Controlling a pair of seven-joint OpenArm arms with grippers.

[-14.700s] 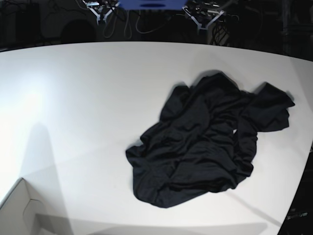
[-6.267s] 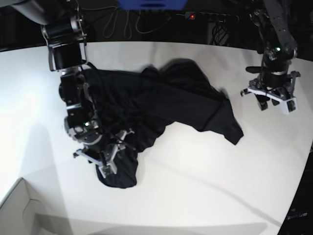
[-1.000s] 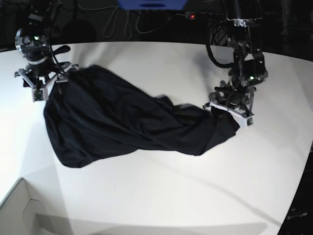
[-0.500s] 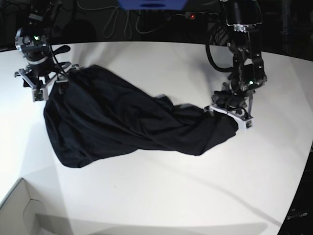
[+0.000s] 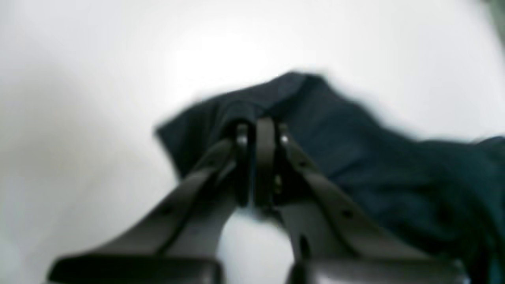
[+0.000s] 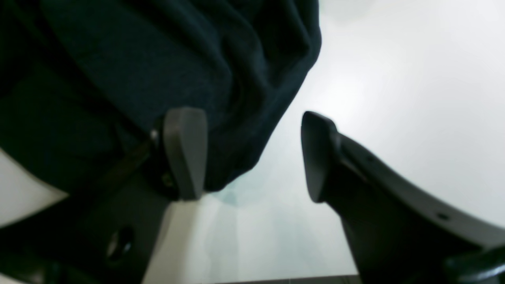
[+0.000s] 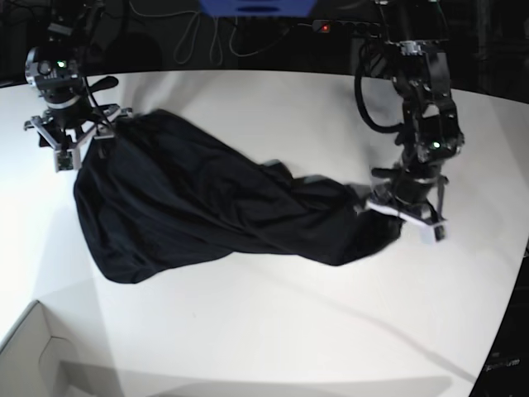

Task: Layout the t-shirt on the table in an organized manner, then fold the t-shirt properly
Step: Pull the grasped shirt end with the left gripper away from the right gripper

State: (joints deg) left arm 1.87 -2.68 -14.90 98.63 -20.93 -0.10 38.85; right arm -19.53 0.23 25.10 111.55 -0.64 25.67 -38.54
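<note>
Left hand [image 7: 402, 215] is gripping the t-shirt [image 7: 207, 207] edge; right hand [image 7: 70, 141] is hanging open on the counter [image 7: 273, 331].

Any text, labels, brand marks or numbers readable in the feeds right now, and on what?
None readable.
t-shirt: plain black, no print or tag showing.
table: bare white, no markings.
Both wrist views are too blurred to show any lettering on the pincers.

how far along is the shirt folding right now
Early. Done: the t-shirt is stretched out on the table rather than heaped, though twisted. In hand: the left end effector is shut on one end; the right end effector is open. Left: flattening and every fold.
</note>
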